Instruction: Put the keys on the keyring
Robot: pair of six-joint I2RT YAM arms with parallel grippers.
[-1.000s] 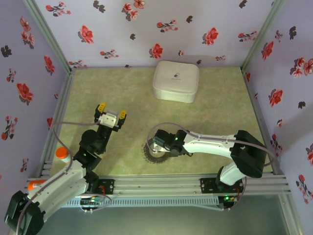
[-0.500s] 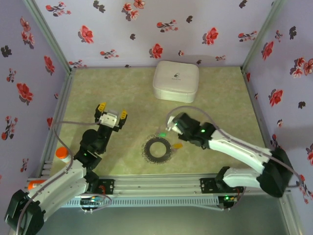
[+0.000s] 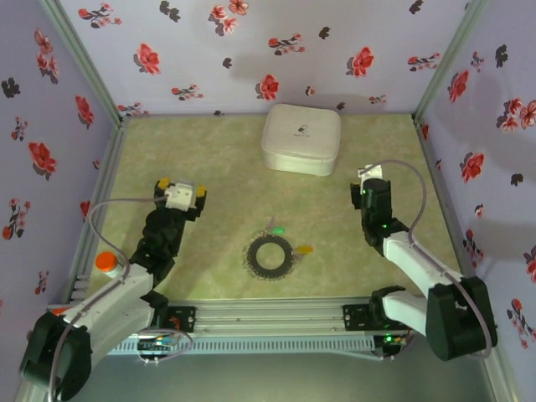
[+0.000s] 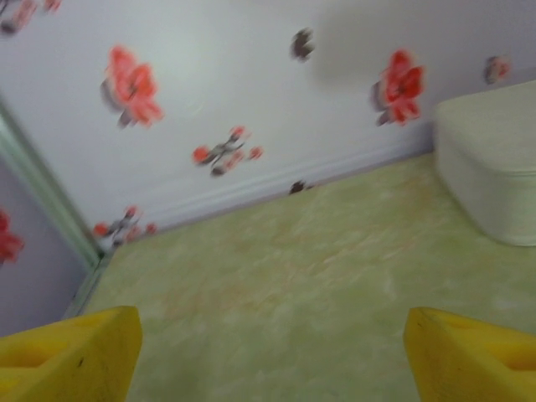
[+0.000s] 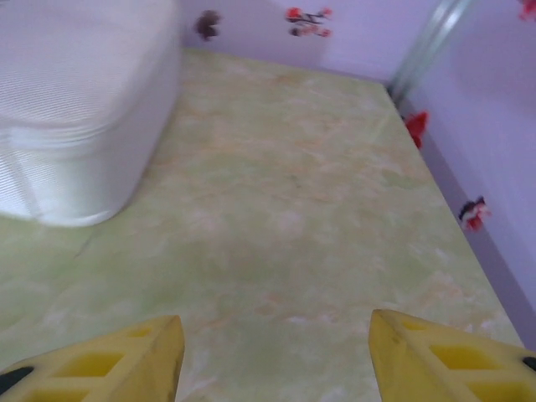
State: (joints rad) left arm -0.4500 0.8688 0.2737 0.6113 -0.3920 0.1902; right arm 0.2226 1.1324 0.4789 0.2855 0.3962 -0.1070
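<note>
The dark grey keyring [image 3: 270, 254] lies flat on the green mat near the front centre. The green-headed key [image 3: 276, 229] rests just beyond its far edge, and the yellow-orange-headed key [image 3: 305, 249] just off its right edge; whether either is threaded on the loop is too small to tell. My right gripper [image 3: 369, 177] hovers well to the right of the ring. It is open [image 5: 276, 360] over bare mat, with nothing between the yellow fingers [image 5: 100, 364]. My left gripper [image 3: 180, 189] is far left of the ring, also open [image 4: 272, 360] and empty.
A white rounded square box [image 3: 301, 138] sits at the back centre; it shows at the right edge of the left wrist view [image 4: 490, 167] and at the upper left of the right wrist view [image 5: 75, 109]. Floral walls enclose the mat on three sides.
My right arm has swung away from the keyring to the right and back, leaving both keys beside the ring. The left gripper has shifted slightly left.
</note>
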